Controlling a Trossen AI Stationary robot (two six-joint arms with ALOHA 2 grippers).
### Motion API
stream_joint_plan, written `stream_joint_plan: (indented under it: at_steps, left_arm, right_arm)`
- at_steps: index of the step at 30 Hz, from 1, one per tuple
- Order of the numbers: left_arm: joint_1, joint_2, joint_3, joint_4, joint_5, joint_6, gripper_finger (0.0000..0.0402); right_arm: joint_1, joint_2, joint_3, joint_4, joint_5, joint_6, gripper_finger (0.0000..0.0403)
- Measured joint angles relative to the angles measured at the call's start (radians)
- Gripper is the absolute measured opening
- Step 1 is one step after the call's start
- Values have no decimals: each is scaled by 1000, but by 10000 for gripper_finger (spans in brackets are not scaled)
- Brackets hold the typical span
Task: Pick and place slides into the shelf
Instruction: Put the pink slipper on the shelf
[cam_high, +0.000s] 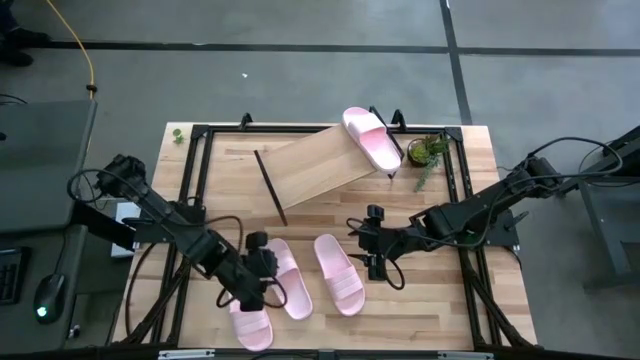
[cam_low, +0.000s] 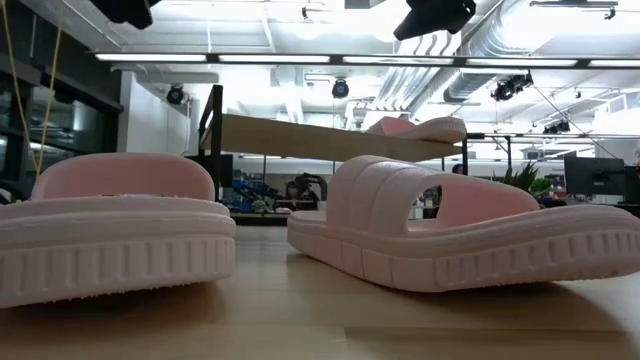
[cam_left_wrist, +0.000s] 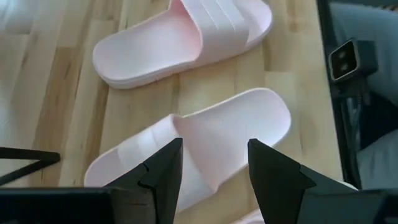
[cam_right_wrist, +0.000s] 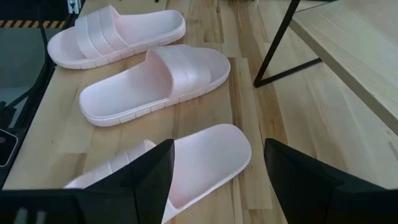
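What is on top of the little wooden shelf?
One pink slide lies on the shelf, at its far right end. The rest of the board is bare. Whatever is underneath the shelf is hidden from above.

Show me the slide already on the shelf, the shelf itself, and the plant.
Slide on the shelf (cam_high: 368, 136): high view, on its strap band.
Shelf (cam_high: 315, 165): high view, bare middle of the board.
Plant (cam_high: 425, 152): high view, on its green leaves.
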Motion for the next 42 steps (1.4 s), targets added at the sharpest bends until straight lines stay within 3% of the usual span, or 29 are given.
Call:
stream_joint_plan:
  at_steps: [10,22,42]
  left_arm:
    - [1,188,137,-201,-28,-72,166]
    - [-15,343,279,-310,-19,-113,166]
    - [-15,418,286,-374,-7,-203,165]
  right_arm:
    - [0,0,0,-1,0,3,240]
    - [0,0,0,1,1,-30,240]
    - [0,0,0,3,2,-24,240]
